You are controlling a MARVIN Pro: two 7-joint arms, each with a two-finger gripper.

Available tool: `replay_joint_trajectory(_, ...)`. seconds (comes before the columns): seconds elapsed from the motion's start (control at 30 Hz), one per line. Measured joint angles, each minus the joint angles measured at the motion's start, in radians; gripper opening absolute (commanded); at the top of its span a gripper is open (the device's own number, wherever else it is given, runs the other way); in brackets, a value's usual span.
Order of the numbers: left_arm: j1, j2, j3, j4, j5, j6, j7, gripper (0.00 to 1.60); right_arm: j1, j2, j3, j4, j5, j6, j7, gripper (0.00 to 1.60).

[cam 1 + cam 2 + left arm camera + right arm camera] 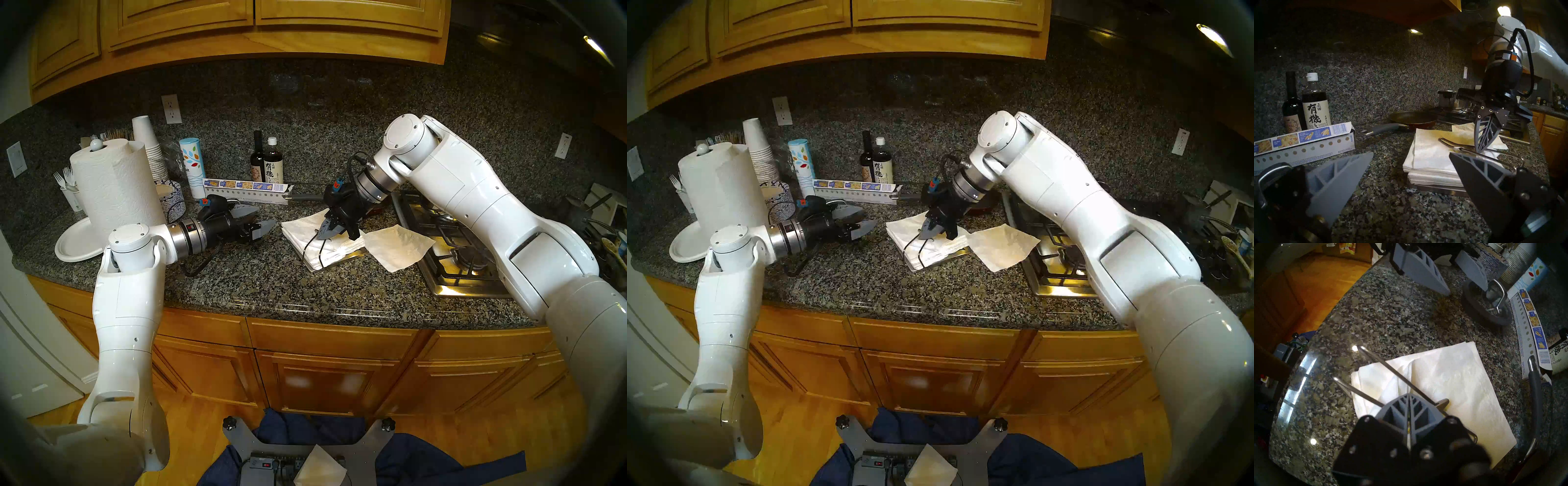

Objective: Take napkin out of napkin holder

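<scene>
Right gripper: the right gripper (pixel 325 234) points down and to the left over the stack of napkins (pixel 307 232), its two grey fingers pressed together. In the right wrist view the tips meet over the wire arm (pixel 1395 371) of the napkin holder (pixel 354 254); whether they pinch the wire, I cannot tell.
Left gripper: the left gripper (pixel 263 222) lies level above the counter (pixel 271 288), just left of the stack, its fingers spread wide and holding nothing.
Napkin: one loose white napkin (pixel 397 246) lies flat and slightly crinkled to the right of the holder, partly on the counter and partly over the edge of the stove (pixel 451 244), out of the holder and touched by neither gripper.
Napkin holder: a flat metal tray under the stack, its rim showing at the near right edge; the thin dark wire arm rises from the near side and slopes up across the stack.
Around: a paper towel roll (pixel 117 190), paper cups (pixel 149 149), two dark bottles (pixel 266 163) and a long box (pixel 247 191) stand behind the left gripper; a pan (pixel 1412 119) sits behind the stack.
</scene>
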Motion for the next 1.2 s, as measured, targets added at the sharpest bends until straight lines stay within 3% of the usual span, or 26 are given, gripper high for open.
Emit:
replay_joint_trajectory(0.83, 0.003, -0.005, -0.002, -0.006, 0.0, 0.004, -0.006, 1.6, 0.013, 0.056, -0.06, -0.112, 0.093, 0.037, 0.0, 0.0)
replay_joint_trajectory(1.2, 0.005, -0.01, -0.009, -0.006, 0.001, 0.005, -0.007, 1.6, 0.03, 0.058, -0.065, -0.055, 0.079, 0.039, 0.0, 0.0)
